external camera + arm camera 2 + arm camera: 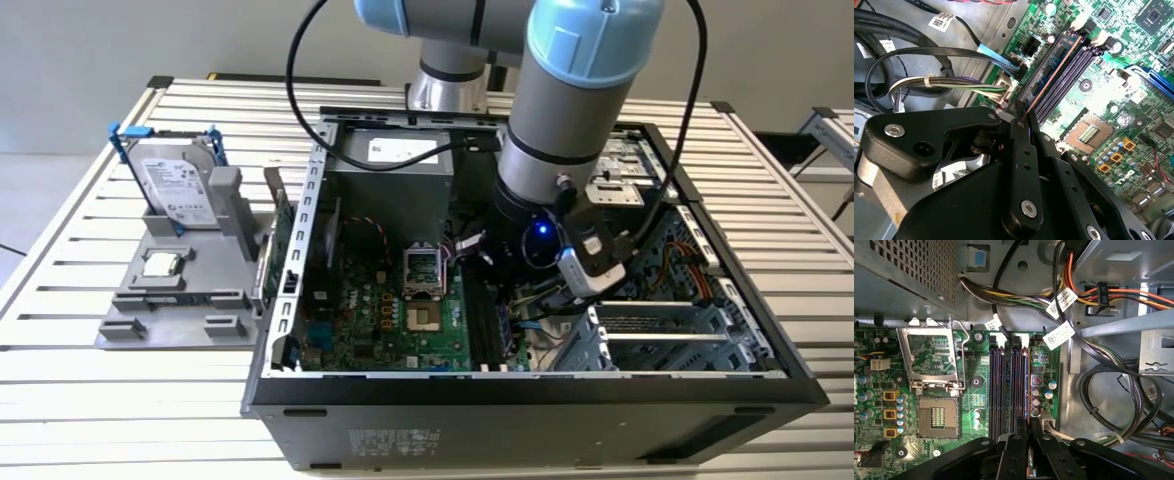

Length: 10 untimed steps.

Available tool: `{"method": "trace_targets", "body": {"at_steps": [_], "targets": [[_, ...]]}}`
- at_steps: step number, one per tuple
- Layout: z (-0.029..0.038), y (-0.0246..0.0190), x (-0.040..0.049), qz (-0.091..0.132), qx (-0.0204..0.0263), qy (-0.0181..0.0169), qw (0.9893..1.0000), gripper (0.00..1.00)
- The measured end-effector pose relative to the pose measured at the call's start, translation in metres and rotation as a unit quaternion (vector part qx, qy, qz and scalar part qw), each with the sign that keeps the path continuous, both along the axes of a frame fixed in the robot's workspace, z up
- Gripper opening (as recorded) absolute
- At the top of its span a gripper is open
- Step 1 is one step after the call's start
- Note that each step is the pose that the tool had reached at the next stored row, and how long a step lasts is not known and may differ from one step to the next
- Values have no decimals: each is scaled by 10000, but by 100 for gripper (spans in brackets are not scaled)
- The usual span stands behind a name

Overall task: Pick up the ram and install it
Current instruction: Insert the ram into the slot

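Insertion step: gripper pinches ram edge-on, directly beneath fingertips, aligned over outermost memory slot. Next: straight, even downward press.

One ram, one hard drive, one processor chip, seemingly four memory slots.

My end effector sits low in the case, cables crowding one side, the open socket side clearer.
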<state>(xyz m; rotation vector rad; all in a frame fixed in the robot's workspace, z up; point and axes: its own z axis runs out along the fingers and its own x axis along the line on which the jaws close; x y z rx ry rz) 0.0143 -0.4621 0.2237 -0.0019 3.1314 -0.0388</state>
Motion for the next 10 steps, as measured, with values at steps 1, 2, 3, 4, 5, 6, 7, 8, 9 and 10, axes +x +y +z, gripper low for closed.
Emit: {"method": "trace_targets", "body": {"at_steps": [1,2,3,4,5,6,7,8,9,10], "targets": [[0,-4,0,0,0,0,10000,0],[0,-8,0,0,1,0,10000,0],[0,-11,0,0,0,0,10000,0],[0,-14,0,0,0,0,10000,0],[0,-17,0,0,0,0,10000,0],[0,-17,-1,0,0,0,10000,0],[0,-17,-3,1,0,0,10000,0],[-1,-18,-5,1,1,0,10000,0],[-1,-19,-10,2,0,0,10000,0],[0,-20,-15,4,0,0,10000,0]]}}
